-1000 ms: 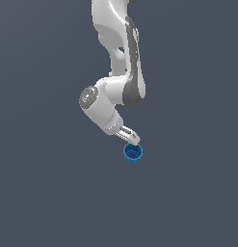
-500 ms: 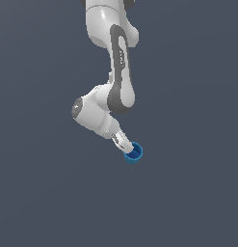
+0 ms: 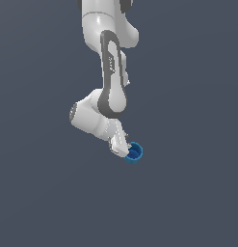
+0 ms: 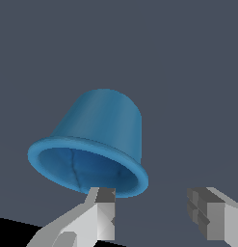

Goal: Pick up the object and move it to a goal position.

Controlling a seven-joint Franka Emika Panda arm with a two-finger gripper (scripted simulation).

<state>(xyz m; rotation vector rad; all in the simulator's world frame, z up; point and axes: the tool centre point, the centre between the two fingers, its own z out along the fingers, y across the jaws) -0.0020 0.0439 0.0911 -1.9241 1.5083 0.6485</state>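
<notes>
The small blue cup (image 3: 134, 153) is in the lower middle of the exterior view, right at my fingertips. In the wrist view the cup (image 4: 99, 130) is large and close. Its open mouth is turned toward the camera and its narrower base points away. My gripper (image 3: 126, 150) reaches down at a slant from the exterior view's left. It is open (image 4: 156, 214). One finger (image 4: 105, 212) sits at the cup's rim, and the other finger (image 4: 209, 217) stands well apart beside the cup. Neither finger presses on the cup's wall. I cannot tell whether the near finger touches the rim.
The white arm (image 3: 108, 82) comes down from the top of the exterior view, above the cup. All around is a plain dark grey surface (image 3: 188, 193). No goal marker and no other objects show.
The wrist has swung and the fingers have moved from the cup's far rim to its left side in the exterior view. The cup has stayed at about the same spot.
</notes>
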